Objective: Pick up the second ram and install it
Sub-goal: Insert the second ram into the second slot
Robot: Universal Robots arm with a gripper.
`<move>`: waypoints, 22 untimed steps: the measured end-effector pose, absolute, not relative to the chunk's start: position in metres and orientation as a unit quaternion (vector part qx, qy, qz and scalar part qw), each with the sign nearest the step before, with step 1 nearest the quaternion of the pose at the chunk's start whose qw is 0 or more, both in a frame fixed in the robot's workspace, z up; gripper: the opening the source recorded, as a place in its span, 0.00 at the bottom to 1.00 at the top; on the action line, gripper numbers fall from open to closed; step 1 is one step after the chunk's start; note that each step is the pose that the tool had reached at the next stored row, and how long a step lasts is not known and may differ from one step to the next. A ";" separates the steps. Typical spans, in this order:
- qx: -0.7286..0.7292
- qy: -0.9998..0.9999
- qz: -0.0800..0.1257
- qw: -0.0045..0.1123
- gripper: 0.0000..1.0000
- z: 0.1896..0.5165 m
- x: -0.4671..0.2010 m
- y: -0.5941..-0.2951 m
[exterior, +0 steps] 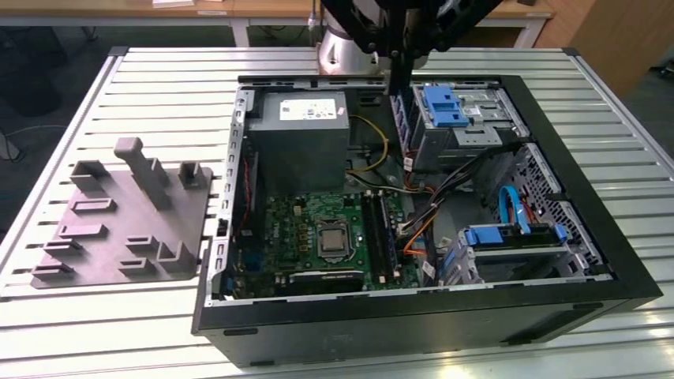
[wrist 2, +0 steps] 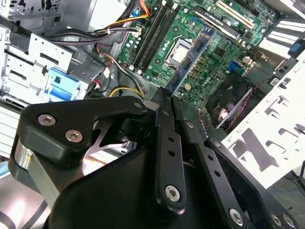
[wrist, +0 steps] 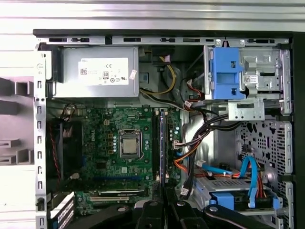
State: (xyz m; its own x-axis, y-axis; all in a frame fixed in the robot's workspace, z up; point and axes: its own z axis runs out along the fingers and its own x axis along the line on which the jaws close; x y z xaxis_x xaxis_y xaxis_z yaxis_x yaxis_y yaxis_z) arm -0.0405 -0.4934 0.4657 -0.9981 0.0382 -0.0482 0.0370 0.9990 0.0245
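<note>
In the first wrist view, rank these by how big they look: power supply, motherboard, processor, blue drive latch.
Largest to smallest:
1. motherboard
2. power supply, which likely sits nearer the camera, so it looks enlarged
3. blue drive latch
4. processor

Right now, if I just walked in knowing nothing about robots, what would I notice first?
The open computer case on the slatted table, showing its green motherboard and bright blue bracket, grabs the eye in the exterior view. In the second wrist view the black hand is shut on a thin ram over that board. A grey fixture plate lies beside the case, at the exterior view's left.
</note>
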 end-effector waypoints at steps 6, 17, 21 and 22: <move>0.019 0.999 0.012 0.024 0.14 0.455 -0.040 -0.493; 0.019 0.999 0.012 0.024 0.14 0.435 -0.040 -0.493; 0.019 0.999 0.012 0.024 0.14 0.427 -0.040 -0.493; 0.019 0.999 0.012 0.024 0.14 0.426 -0.040 -0.493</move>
State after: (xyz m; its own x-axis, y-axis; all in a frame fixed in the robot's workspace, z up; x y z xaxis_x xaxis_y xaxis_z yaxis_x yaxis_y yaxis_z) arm -0.0405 -0.4934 0.4257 -0.9981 0.0382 -0.0479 0.0370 0.9990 0.0245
